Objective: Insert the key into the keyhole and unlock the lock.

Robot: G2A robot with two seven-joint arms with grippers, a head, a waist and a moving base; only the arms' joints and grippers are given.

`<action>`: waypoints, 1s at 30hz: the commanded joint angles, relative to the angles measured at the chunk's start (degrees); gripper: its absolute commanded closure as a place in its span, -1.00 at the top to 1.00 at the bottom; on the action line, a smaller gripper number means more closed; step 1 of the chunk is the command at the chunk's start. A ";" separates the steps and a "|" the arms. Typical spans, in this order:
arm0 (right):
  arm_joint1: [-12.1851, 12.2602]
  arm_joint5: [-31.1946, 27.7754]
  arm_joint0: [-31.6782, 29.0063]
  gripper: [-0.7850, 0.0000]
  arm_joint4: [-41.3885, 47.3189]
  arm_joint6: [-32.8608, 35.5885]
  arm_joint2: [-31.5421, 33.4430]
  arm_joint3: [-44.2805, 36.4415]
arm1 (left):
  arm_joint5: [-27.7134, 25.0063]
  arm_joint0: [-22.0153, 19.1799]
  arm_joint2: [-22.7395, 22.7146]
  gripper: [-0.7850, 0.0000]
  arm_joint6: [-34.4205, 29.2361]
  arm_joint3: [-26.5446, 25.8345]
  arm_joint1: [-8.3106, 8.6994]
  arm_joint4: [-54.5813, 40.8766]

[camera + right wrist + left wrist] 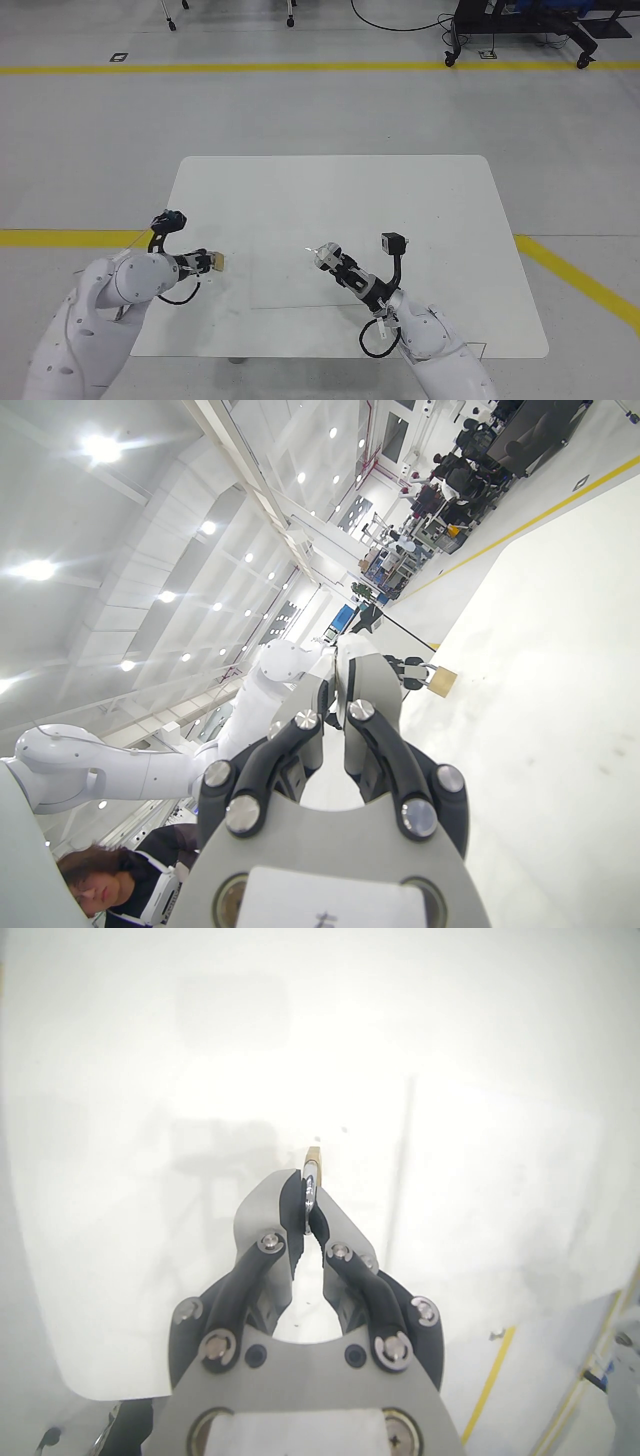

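Lock (216, 262) over white table (400, 200), yellow-lined floor (300, 100)

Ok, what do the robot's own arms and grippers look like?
The white, rounded-shell left arm and right arm match. The left gripper and right gripper are alike: grey metal finger plates, black linkage bars with silver pins, black pads. A black cable loops at each wrist.

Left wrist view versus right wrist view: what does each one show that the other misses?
Left wrist view: the left gripper close up, shut on the silver shackle of the lock, which is seen edge-on. Right wrist view: the right gripper, shut, plus the left arm and the lock's broad brass face. Both: lock, left gripper and the white table.
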 commanded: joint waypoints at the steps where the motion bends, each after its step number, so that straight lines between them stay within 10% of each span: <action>1: 0.00 0.00 0.00 -1.00 0.00 0.00 0.00 0.00 | -3.76 1.18 -2.56 -1.00 -0.69 -0.24 0.01 -8.94; 13: 0.00 0.00 0.00 -1.00 0.00 0.00 0.00 0.00 | -15.86 -0.66 0.27 -1.00 -4.14 3.17 -1.35 -33.31; 26: 0.00 0.00 0.00 -1.00 0.00 0.00 0.00 0.00 | -17.86 2.97 -0.01 -1.00 2.40 -0.96 -1.07 -27.72; 30: 0.31 -0.78 1.21 -1.00 11.95 3.45 1.97 0.63 | -21.59 3.11 0.14 -1.00 4.02 -1.26 -1.38 -33.06</action>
